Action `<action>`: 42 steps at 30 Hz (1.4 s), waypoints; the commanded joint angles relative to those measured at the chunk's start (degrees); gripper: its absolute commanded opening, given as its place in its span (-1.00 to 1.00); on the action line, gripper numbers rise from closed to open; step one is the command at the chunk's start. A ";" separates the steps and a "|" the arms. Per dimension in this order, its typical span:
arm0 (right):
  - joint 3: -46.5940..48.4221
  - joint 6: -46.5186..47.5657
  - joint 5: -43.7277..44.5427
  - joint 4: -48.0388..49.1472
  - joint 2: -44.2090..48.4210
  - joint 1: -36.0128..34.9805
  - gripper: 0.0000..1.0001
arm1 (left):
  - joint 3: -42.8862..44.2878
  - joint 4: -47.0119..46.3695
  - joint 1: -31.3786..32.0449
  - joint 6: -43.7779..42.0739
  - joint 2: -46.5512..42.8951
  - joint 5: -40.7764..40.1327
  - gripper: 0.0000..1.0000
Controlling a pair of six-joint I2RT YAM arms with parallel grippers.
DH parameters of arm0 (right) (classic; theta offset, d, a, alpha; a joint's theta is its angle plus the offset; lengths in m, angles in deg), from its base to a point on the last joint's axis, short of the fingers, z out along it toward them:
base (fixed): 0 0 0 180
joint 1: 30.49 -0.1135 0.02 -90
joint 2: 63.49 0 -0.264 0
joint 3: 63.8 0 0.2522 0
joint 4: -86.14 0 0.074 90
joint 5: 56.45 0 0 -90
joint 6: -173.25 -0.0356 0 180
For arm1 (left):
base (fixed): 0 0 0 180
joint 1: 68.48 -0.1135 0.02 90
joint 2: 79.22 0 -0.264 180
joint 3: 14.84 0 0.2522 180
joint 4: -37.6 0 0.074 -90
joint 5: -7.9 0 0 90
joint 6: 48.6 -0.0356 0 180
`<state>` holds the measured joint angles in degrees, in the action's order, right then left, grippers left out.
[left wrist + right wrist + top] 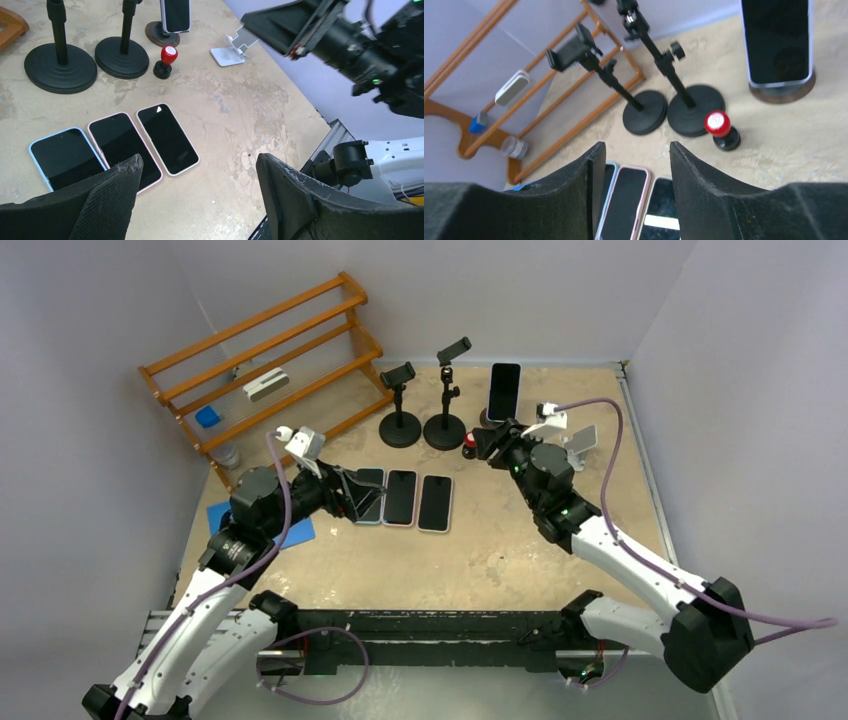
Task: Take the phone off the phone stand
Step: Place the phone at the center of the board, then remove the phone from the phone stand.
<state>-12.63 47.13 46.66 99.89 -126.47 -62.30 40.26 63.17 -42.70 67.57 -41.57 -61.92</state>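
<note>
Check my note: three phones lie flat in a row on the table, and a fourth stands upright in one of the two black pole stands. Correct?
One detail is wrong. The three phones do lie flat in a row, but the fourth phone stands upright on the round brown stand, to the side of the two black pole stands. The right wrist view shows it.

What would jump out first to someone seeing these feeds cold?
Probably the row of three phones lying flat, screens up, dead centre. Next comes the one upright phone on its round brown stand at the back, just right of two black stands whose clamps hold nothing. The wooden rack fills the back-left corner.
</note>
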 commanded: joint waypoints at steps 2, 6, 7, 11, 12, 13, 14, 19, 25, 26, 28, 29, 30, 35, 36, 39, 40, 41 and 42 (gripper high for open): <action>9.87 12.99 24.54 -9.12 2.30 -8.45 0.12 | 1.02 -0.63 -0.23 1.26 2.13 -2.78 0.64; 13.31 7.37 33.92 -11.62 1.09 -9.69 0.86 | 2.18 1.16 -0.28 2.01 3.86 -6.45 0.68; 13.84 4.04 34.74 -12.63 0.70 -9.56 0.96 | 2.43 1.41 -0.26 2.10 4.16 -7.08 0.70; 14.15 3.45 32.80 -8.71 0.35 -9.53 0.97 | 2.69 2.11 -0.24 4.30 4.93 -13.15 0.77; 13.54 4.69 31.86 -5.94 0.46 -9.58 0.98 | 2.69 2.56 -0.21 6.24 4.97 -15.92 0.80; 12.97 5.47 31.30 -3.34 0.63 -9.55 0.98 | 2.58 2.96 -0.20 8.20 5.02 -19.05 0.83; 12.55 6.10 31.21 -0.84 0.68 -9.50 0.98 | 2.27 3.04 -0.20 10.41 5.07 -21.80 0.86; 16.24 4.07 32.90 0.96 -2.40 -9.50 0.98 | 4.86 10.48 -0.20 23.44 8.84 -32.51 0.87; 27.97 5.07 31.19 -9.20 -10.42 -9.50 0.98 | 15.18 18.73 -0.28 21.02 16.47 -29.17 0.94; 28.48 6.21 31.41 -8.76 -11.40 -9.50 0.98 | 16.94 19.66 -0.36 19.12 17.31 -29.19 0.98; 28.72 8.43 32.00 -6.88 -13.11 -9.54 0.98 | 19.65 21.72 -0.38 16.15 18.49 -29.29 1.00; 28.53 9.36 32.88 -5.83 -13.92 -9.50 0.98 | 20.15 21.66 -0.38 15.13 18.48 -28.57 1.00; 28.16 10.13 33.93 -4.22 -14.62 -9.50 0.97 | 19.69 20.66 -0.38 13.87 17.82 -27.10 1.00; 27.67 7.88 28.38 -1.32 -17.07 -3.79 0.87 | 12.19 12.10 -0.38 8.03 8.17 -20.60 1.00; 27.41 6.56 24.31 -1.24 -17.08 -0.65 0.86 | 11.33 11.30 -0.38 6.95 6.94 -19.41 1.00; 26.29 5.06 20.39 1.06 -17.61 3.95 0.81 | 10.94 11.42 -0.38 4.89 5.42 -18.42 1.00; 27.05 6.30 20.23 0.76 -18.50 4.56 0.84 | 10.97 11.71 -0.38 4.45 5.60 -18.11 1.00; 28.34 8.52 20.28 -0.55 -19.59 4.80 0.87 | 11.15 12.07 -0.38 4.08 5.94 -17.73 1.00; 29.78 10.04 21.19 -2.07 -20.96 4.90 0.89 | 11.47 12.46 -0.38 3.83 6.35 -17.52 1.00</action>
<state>13.59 53.77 70.00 96.22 -145.29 -58.54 51.50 78.38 -42.85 75.81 -36.28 -82.47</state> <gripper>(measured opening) 0.915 0.996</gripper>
